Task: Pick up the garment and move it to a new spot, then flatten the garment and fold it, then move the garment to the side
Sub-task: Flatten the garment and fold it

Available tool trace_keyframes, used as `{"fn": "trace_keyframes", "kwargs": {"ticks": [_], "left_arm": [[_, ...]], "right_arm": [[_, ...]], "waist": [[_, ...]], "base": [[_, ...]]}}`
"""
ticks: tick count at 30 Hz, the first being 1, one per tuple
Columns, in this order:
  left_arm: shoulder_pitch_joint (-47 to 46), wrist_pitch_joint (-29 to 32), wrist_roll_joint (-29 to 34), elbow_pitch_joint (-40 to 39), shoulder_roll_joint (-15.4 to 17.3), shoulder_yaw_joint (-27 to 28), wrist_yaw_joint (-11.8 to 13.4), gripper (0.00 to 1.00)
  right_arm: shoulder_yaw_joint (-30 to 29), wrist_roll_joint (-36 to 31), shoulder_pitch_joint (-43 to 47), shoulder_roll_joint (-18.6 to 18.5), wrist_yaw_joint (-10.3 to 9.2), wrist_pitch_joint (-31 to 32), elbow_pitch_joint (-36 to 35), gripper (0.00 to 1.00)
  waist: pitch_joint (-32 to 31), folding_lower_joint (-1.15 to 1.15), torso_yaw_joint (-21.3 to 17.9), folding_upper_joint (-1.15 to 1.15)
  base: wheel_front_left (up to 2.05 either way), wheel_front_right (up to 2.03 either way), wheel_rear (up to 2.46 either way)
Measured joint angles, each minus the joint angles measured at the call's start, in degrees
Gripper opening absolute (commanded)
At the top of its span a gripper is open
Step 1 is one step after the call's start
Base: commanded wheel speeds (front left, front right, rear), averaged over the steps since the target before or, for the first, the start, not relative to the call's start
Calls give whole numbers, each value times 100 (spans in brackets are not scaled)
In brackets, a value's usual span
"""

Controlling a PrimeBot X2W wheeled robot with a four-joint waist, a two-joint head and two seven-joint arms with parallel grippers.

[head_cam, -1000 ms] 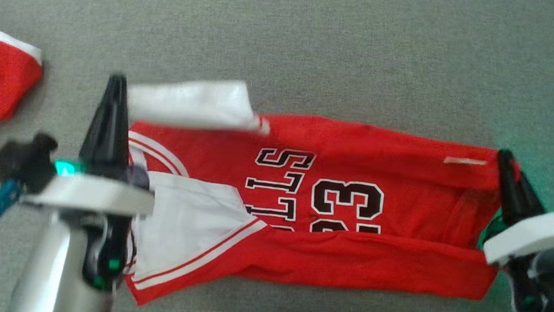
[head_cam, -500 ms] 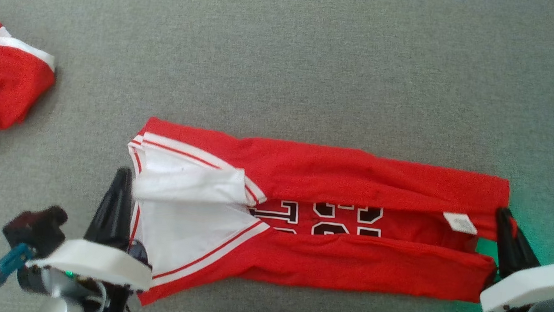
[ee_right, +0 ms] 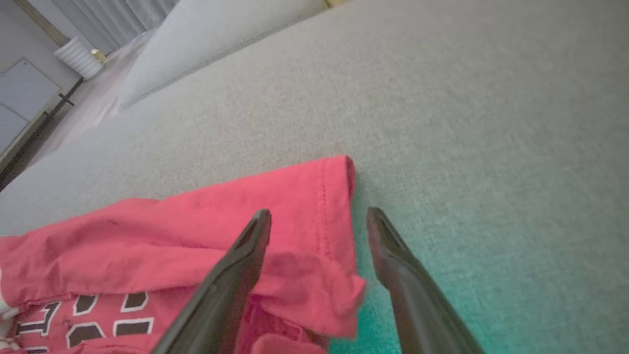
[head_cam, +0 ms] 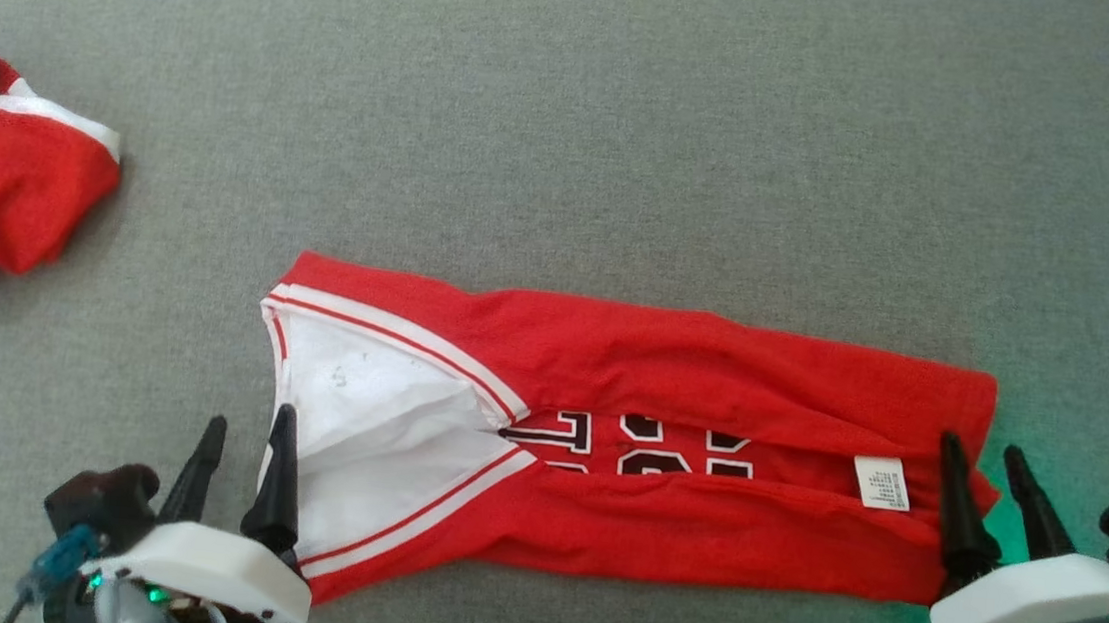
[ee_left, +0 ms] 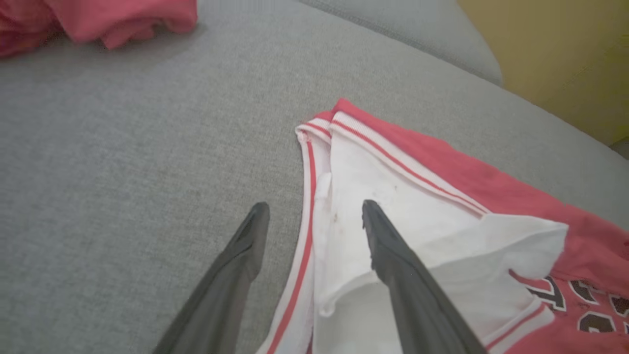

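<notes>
Across the near middle of the grey upholstered surface [head_cam: 630,137], the garment [head_cam: 671,362] is laid as a long red band, both long edges folded in over the black lettering. Its white-lined, striped end is turned left; a white label [head_cam: 881,482] is seen near the right end. The left gripper [head_cam: 251,416] is held wide and empty, one finger over the white lining. The right gripper [head_cam: 982,444] is likewise spread, straddling the hem, nothing clamped. A second red garment [head_cam: 3,193] is bunched far left, well apart.
</notes>
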Motion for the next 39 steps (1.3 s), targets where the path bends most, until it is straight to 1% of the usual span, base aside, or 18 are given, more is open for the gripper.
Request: {"fn": "trace_keyframes", "kwargs": {"ticks": [3,4,8,13,17,21,29,39], "left_arm": [[-3,-339,253,-65,9,-29,91,100],[-3,-339,253,-65,9,-29,91,100],[-39,-659,559,-219,44,-77,194,100],[-209,-844,909,-482,113,-203,227,100],[-306,-864,1069,-600,224,-310,210,100],[-285,-719,1117,-567,283,-407,189,100],[-222,-581,1120,-448,365,-533,187,100],[-138,-552,1118,-376,383,-544,199,100]], "right_arm": [[-13,-187,35,11,0,-325,-259,100],[-13,-187,35,11,0,-325,-259,100],[8,-590,36,11,0,-652,-709,100],[108,-1043,23,8,0,-775,-1096,100],[151,-1278,47,8,0,-724,-1327,100],[263,-1373,195,9,0,-610,-1446,100],[489,-1374,447,11,0,-471,-1517,100],[556,-1368,483,11,0,-437,-1518,100]], "waist": [[-81,0,1,0],[-81,0,1,0],[-216,0,-14,0],[-412,0,-46,0],[-603,0,-55,0],[-776,0,-77,0],[-911,0,-111,0],[-996,0,-67,0]], "base": [[0,0,0],[0,0,0],[0,0,0],[0,0,0],[0,0,0],[0,0,0],[0,0,0],[0,0,0]]}}
